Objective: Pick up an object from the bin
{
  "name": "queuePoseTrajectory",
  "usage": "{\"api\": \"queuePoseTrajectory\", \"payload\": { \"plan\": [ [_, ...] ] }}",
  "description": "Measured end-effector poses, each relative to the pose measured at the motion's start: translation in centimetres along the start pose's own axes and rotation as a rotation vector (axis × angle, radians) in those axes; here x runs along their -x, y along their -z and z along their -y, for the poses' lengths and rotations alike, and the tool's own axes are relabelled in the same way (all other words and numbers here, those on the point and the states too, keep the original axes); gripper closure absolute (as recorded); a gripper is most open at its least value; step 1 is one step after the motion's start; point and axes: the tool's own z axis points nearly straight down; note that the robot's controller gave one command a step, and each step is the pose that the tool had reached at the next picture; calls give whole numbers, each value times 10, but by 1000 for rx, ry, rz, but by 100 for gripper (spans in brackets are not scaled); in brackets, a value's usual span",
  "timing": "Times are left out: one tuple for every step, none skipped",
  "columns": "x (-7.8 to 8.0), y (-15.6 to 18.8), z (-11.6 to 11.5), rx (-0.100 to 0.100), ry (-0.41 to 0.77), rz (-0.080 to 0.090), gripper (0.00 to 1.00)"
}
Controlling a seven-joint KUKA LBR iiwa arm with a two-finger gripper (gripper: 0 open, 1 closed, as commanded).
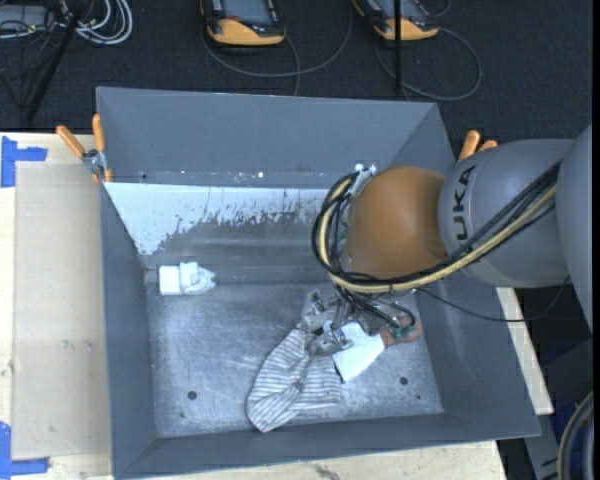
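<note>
The arm point(520, 218) comes in from the right of the frame and bends down into the grey metal bin point(280, 148). Its rounded orange cover point(395, 220) hangs over the right half of the bin floor, and a bundle of black and yellow cables point(330, 230) loops round the cover's left side.

Below the cover, the end effector point(323, 330) is low over the floor, a little right of the middle of the frame. Its small metal tip points down and to the left. It stands at the upper end of a striped cloth point(285, 388), grey and white, which lies crumpled on the floor and runs from the tip down towards the lower middle of the frame, widening as it goes. The tip looks to be touching the bunched top of this cloth. Whether the end effector is spread or pressed together cannot be told, as the metal parts overlap with the cloth and the cables, nor can it be told whether any of the cloth is pinched in it.

Just beside the tip, to its lower right, a white flat piece point(358, 361) lies tilted on the floor, its left edge against the cloth's upper part.

Well apart from all this, at the left of the bin floor where the sloping back wall meets it, sits a small white block point(185, 279), alone.
</note>
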Motion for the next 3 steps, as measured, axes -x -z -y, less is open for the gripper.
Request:
{"api": "queuePoseTrajectory", "payload": {
  "plan": [
    [0, 0, 0, 0, -1, 0, 100],
    [4, 117, -1, -4, -16, 11, 100],
    [4, 117, 0, -4, -17, 10, 100]
  ]
}}
